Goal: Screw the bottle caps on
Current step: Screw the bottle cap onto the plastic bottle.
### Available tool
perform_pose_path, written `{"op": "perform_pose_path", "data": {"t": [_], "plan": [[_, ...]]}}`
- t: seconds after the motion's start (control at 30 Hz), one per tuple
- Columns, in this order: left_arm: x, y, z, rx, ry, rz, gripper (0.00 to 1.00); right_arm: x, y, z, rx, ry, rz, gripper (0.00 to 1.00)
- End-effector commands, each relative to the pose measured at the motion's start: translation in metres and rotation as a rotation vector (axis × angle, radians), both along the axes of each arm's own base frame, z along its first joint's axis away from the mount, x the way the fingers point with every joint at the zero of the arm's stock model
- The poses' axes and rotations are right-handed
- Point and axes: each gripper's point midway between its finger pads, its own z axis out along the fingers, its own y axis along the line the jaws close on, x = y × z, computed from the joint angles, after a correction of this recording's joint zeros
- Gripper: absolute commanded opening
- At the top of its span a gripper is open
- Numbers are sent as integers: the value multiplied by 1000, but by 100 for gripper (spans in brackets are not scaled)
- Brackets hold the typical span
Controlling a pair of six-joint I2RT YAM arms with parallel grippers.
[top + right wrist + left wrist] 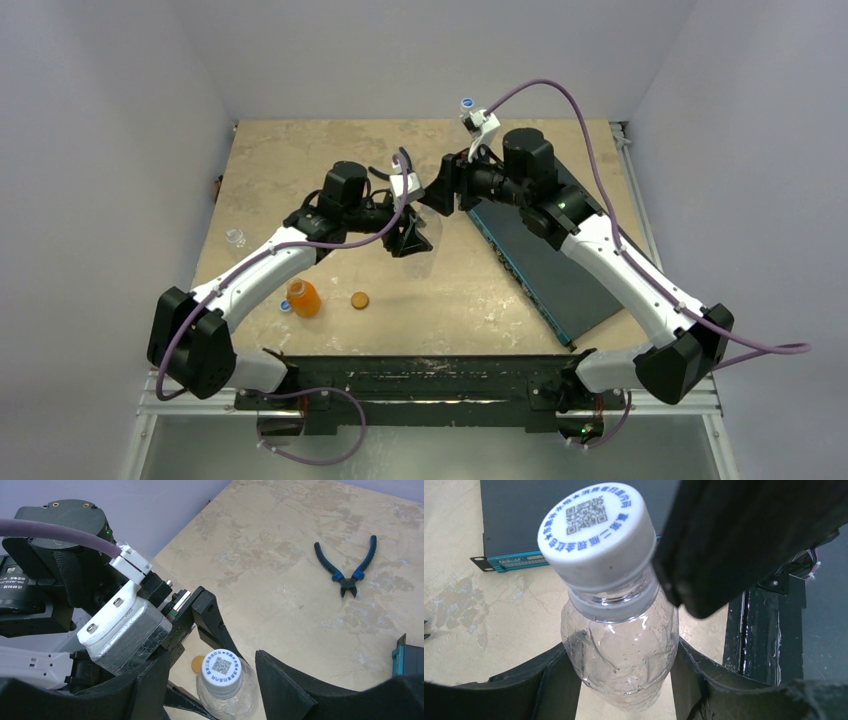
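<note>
A clear bottle point(621, 645) is held upright above mid-table, and my left gripper point(624, 680) is shut on its body, one finger on each side. A white cap with blue print point(596, 530) sits on its neck. My right gripper point(212, 662) hovers over that cap point(220, 666), open, with a gap between each finger and the cap. From above, both grippers meet at the bottle point(424, 255). A small orange bottle point(304, 298) stands at the front left with a blue cap point(285, 307) beside it. A flat orange cap point(360, 299) lies to its right.
A dark box with a teal edge point(545, 260) lies under my right arm. Blue-handled pliers point(350, 567) rest on the table further off. Another clear bottle point(236, 238) stands near the left edge.
</note>
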Motion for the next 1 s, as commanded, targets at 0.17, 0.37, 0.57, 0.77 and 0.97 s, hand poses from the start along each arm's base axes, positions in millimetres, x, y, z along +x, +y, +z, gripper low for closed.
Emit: {"op": "perform_pose_path", "data": {"t": [0.17,0.37,0.57,0.77,0.97], "plan": [[-2,0,23,-36,-77,-17,0,3,5,9,39,-11,7,67],[-2,0,22,-34,-76,-14,0,3,7,7,43,0,11,63],[-1,1,23,-34,-82,-10,0,2,9,2,38,18,20,62],[0,1,24,-34,-85,-5,0,3,8,-2,36,27,9,61],[0,1,24,-33,-85,-5,0,4,9,-2,38,31,9,55]]}}
